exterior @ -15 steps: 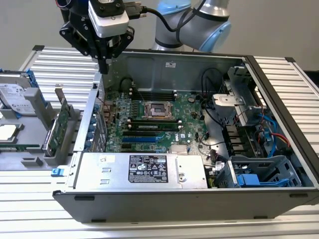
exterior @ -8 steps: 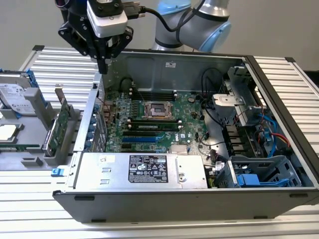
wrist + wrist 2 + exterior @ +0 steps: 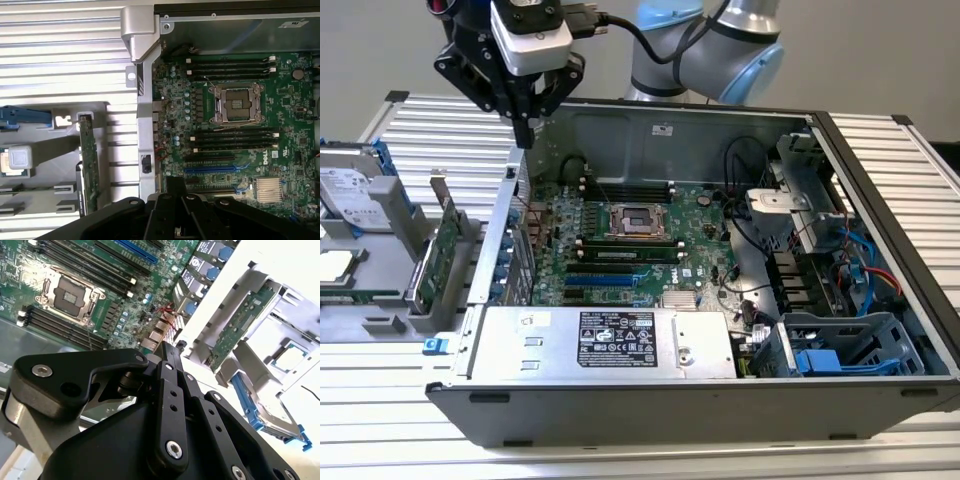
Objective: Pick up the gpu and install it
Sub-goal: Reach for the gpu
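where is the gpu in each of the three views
Exterior view: the gpu stands on edge in the grey rack at the exterior view's left, outside the computer case.
Second wrist view: the gpu sits in that rack, just beyond the case's side wall.
First wrist view: the gpu is on edge in the rack, alongside the case wall.
Shared landmark: the empty processor socket.

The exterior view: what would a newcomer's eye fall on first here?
First, the open computer case with its large green motherboard, in the middle. Next, the black gripper hanging above the case's corner on the exterior view's left. Further left, the gpu stands on edge in a grey holder.
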`<state>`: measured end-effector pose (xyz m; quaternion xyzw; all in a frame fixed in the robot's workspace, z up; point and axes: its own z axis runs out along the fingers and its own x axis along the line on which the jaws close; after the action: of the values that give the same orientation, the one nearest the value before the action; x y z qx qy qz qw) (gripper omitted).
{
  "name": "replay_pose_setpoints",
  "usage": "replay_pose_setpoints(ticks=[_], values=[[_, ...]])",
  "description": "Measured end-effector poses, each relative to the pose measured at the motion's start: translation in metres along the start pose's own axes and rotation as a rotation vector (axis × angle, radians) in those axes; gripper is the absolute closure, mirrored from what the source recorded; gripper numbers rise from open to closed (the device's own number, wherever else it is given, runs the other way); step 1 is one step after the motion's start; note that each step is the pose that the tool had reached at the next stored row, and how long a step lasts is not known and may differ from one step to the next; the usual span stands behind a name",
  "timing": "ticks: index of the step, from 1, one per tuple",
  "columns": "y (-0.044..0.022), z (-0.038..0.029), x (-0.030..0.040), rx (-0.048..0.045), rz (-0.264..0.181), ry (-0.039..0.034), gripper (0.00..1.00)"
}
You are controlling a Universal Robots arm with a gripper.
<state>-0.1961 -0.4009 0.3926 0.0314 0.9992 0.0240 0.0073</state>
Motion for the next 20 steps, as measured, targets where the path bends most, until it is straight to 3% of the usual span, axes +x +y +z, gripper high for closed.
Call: replay_pose_setpoints(ticks=[12, 20], values=[[-0.0003, -0.0001, 0.0050, 0.0000, 0.000, 0.0000, 1.00], [-0.0008, -0.0001, 0.0132, 0.0000, 0.000, 0.0000, 1.00]])
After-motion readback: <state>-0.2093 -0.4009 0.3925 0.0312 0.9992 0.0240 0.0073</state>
